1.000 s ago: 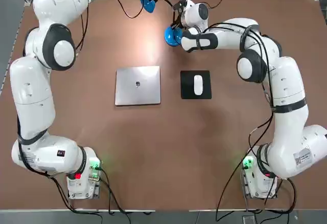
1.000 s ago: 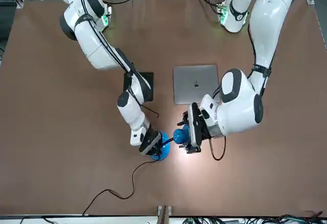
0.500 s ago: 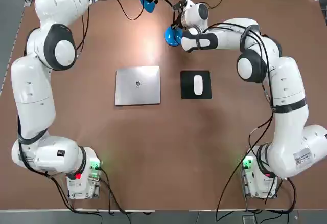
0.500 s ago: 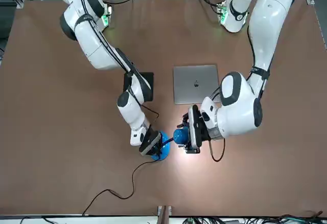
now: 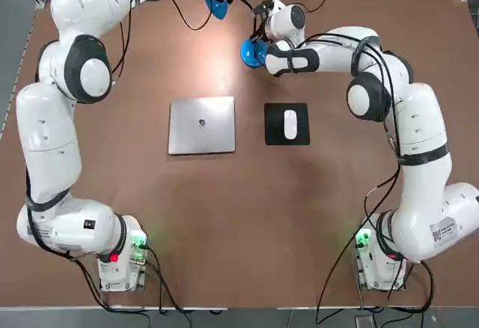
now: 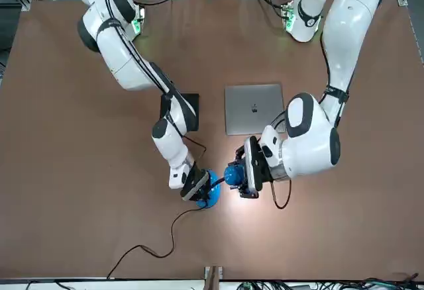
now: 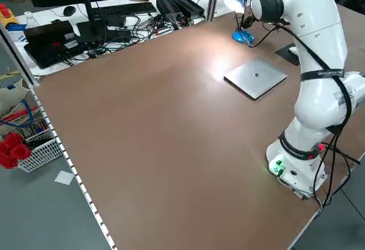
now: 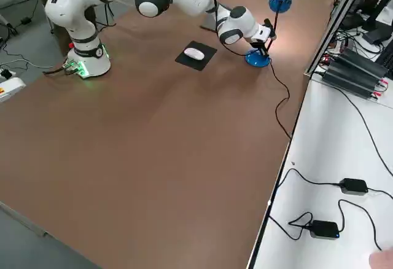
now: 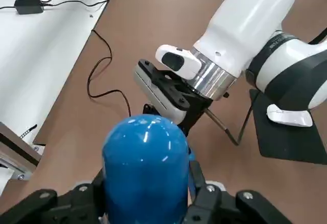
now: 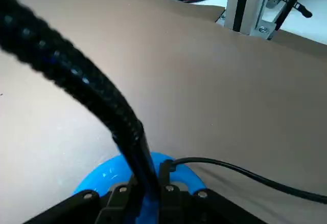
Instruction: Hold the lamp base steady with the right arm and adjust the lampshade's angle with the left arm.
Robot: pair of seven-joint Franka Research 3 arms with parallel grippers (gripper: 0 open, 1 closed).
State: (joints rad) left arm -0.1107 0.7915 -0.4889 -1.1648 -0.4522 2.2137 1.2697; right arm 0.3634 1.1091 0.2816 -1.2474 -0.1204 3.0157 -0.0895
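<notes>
The lamp base is a glossy blue disc near the table's far edge, with a thin black neck rising from it. My right gripper is shut on the lamp base where the neck joins it, as the right wrist view shows. The blue lampshade hangs lit above the table, casting a bright patch. My left gripper is shut on the lampshade, and its fingers press both sides of the shade in the left wrist view.
A closed silver laptop and a white mouse on a black pad lie mid-table. The lamp's black cord trails toward the far edge. Metal frame posts and a cluttered white bench stand just beyond that edge.
The left gripper's fingers have stayed shut on the lampshade, and the left arm has shifted slightly. The right arm and the lamp base have stayed put.
</notes>
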